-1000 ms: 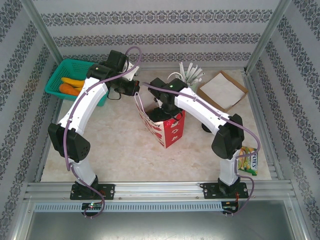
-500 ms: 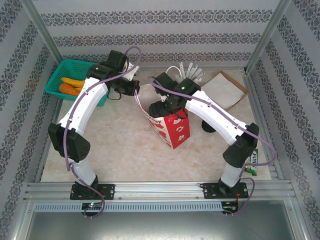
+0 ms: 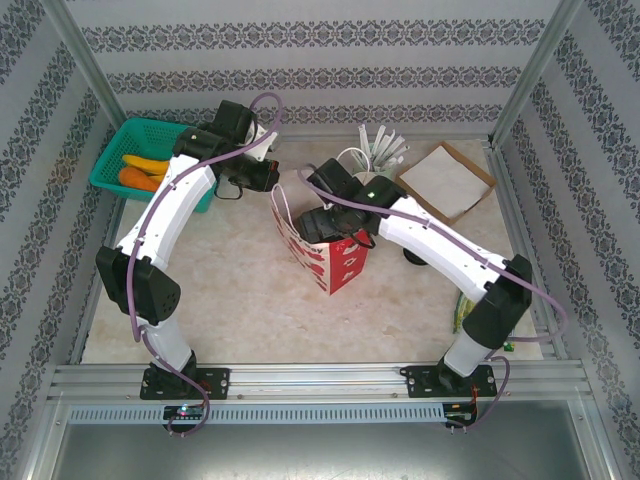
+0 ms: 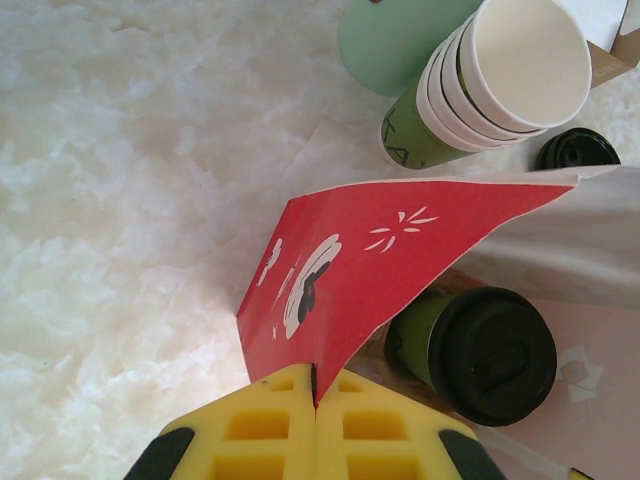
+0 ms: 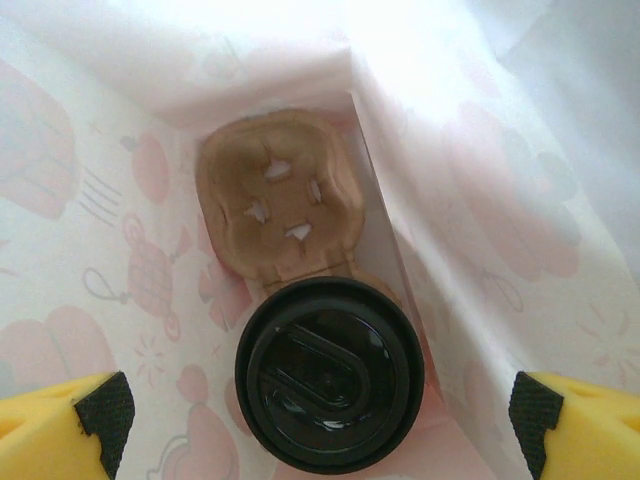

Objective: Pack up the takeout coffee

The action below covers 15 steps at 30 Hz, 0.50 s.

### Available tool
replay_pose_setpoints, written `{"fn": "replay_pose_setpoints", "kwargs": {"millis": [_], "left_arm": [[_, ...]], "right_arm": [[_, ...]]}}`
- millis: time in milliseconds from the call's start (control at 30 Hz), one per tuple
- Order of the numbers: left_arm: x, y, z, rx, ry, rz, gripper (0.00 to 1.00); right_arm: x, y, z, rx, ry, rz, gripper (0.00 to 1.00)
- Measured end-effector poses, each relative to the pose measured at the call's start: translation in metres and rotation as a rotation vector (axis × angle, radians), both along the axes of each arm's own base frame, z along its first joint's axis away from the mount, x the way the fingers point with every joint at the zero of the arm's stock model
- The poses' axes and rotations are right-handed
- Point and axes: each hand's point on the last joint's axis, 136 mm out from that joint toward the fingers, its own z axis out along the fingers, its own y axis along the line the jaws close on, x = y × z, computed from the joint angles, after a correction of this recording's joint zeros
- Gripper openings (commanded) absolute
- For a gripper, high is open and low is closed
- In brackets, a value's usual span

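Left gripper (image 4: 315, 420) pinches red bag (image 4: 370, 260) rim, likely to hold mouth open. Right gripper (image 5: 320, 420) inside bag, jaws wide, grasping nothing. Takeout coffee (image 5: 330, 375) stands lidded on bag floor in cardboard carrier (image 5: 280, 195).

The pale marbled table (image 3: 240, 290) is carrying a red bag (image 3: 338, 265), which is standing open near its middle. A green basket (image 3: 108, 165) is sitting at the far left corner. Behind the bag a cup stack (image 4: 470, 85) is resting, and a black lid (image 4: 575, 150) is lying close by. A cardboard tray (image 3: 471, 164) is lying at the far right, and a packet (image 3: 462, 315) is lying near the right edge.
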Motion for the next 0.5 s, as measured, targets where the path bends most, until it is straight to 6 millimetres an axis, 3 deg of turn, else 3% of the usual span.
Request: {"fn": "replay_pose_setpoints", "kwargs": {"millis": [233, 500], "left_arm": [[0.000, 0.000, 0.000, 0.000, 0.001, 0.000, 0.00], [0.001, 0.000, 0.000, -0.001, -0.004, 0.001, 0.00]], "right_arm": [[0.002, -0.002, 0.035, 0.116, -0.129, -0.008, 0.98], [-0.017, -0.025, 0.065, 0.250, -0.275, -0.036, 0.98]]}}
